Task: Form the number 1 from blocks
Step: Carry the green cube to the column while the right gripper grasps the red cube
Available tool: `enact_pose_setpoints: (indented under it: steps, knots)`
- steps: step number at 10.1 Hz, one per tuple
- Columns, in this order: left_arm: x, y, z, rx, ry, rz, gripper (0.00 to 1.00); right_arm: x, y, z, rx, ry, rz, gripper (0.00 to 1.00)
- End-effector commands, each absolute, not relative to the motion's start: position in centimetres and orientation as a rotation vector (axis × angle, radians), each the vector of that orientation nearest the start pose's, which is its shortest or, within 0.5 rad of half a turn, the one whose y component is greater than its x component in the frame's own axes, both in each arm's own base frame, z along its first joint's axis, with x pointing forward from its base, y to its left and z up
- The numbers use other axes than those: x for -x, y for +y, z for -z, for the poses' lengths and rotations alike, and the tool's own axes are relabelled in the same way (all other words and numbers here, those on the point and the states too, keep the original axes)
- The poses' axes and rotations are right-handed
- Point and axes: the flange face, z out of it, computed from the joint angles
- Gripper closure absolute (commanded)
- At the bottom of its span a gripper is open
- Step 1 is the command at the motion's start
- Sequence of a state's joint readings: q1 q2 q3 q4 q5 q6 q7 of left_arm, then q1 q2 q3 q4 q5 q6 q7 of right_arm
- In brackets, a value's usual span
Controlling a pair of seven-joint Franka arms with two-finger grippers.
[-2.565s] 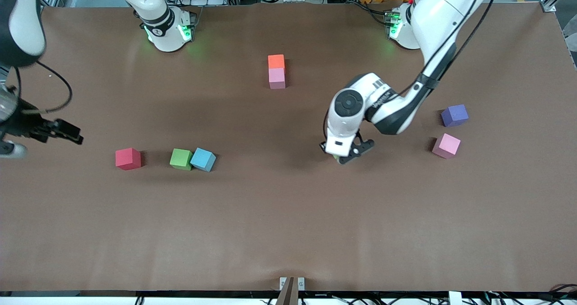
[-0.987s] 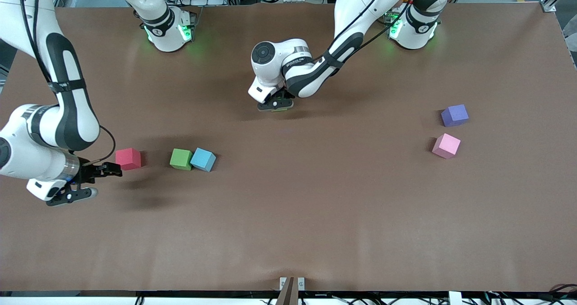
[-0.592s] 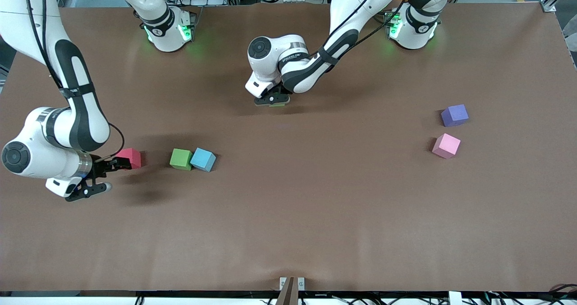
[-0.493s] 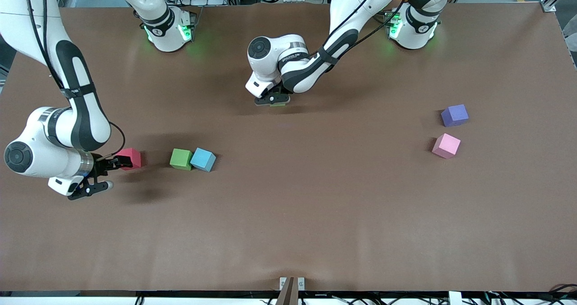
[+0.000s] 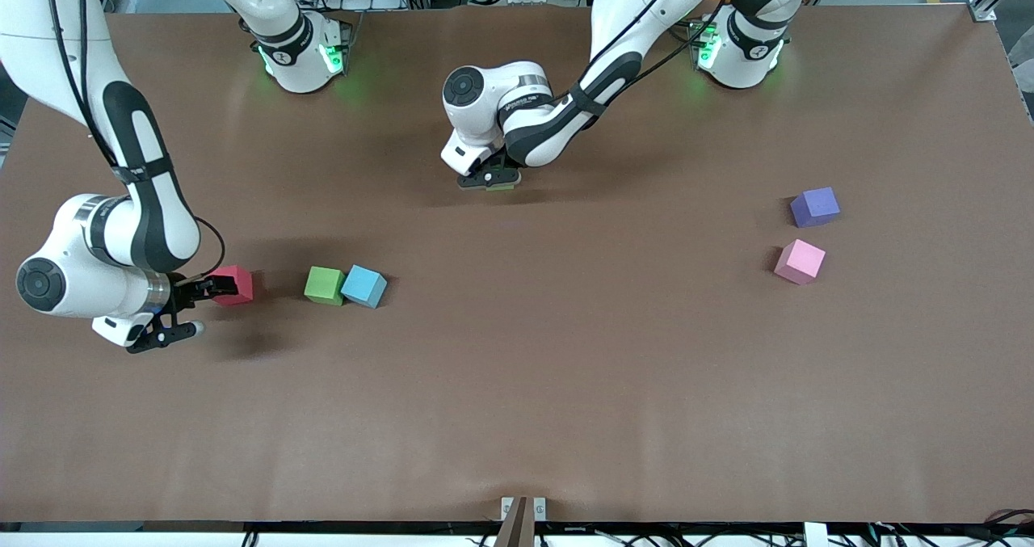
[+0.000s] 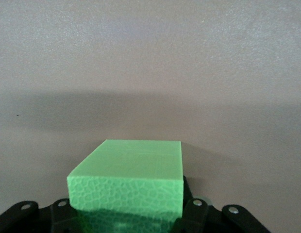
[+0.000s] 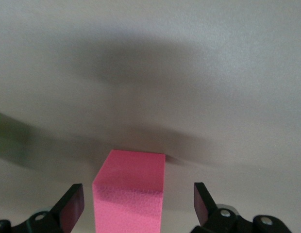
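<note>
Starting at the right arm's end of the bench (image 5: 517, 385), halfway up the frame, the right tool (image 5: 198, 309) hangs low over the bench at the red block (image 5: 236, 285), its fingers spread wide apart. One finger (image 5: 216, 286) overlaps the block's edge in the front view. The right wrist view shows the red block (image 7: 128, 194) sitting between the two open fingers (image 7: 72, 204), with nothing gripped. Whether either finger touches the block I cannot tell.

Next along, at the same height in the frame, the green block (image 5: 325, 285) rests on the bench. The blue cube (image 5: 363, 287) stands against it, on its side toward the left arm's end.

In the upper middle of the frame, the left arm reaches in from its base and bends down. Its left tool (image 5: 487, 181) is clamped on a second green block (image 5: 502, 183), held low over the bench. The left wrist view shows that held block (image 6: 126, 187) filling the gap between the fingers. Whether it rests on the bench I cannot tell.

Toward the left arm's end, the purple cube (image 5: 814, 207) sits on the bench. The pink block (image 5: 800, 262) lies near it but apart, lower in the frame and nearer the front camera.
</note>
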State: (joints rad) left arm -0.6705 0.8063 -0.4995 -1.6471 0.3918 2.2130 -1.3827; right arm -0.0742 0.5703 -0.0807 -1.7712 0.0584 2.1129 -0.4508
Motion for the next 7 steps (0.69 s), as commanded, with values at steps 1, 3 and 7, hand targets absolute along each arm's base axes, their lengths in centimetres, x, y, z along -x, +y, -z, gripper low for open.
enact_pose_setpoints:
  steps: [1, 3, 7]
  knots:
    - [-28.9, -60.0, -17.0, 3.016, -0.071, -0.181, 0.01, -62.7, -9.4, -21.7, 3.03, -0.361, -0.349, 0.0]
    - [-29.1, -60.0, -18.4, 3.004, -0.073, -0.163, 0.0, -62.7, -9.3, -21.6, 3.031, -0.356, -0.354, 0.0]
    - [-32.9, -58.3, -23.9, 2.986, -0.15, -0.087, 0.0, -62.5, -8.0, -20.9, 3.024, -0.342, -0.401, 0.0]
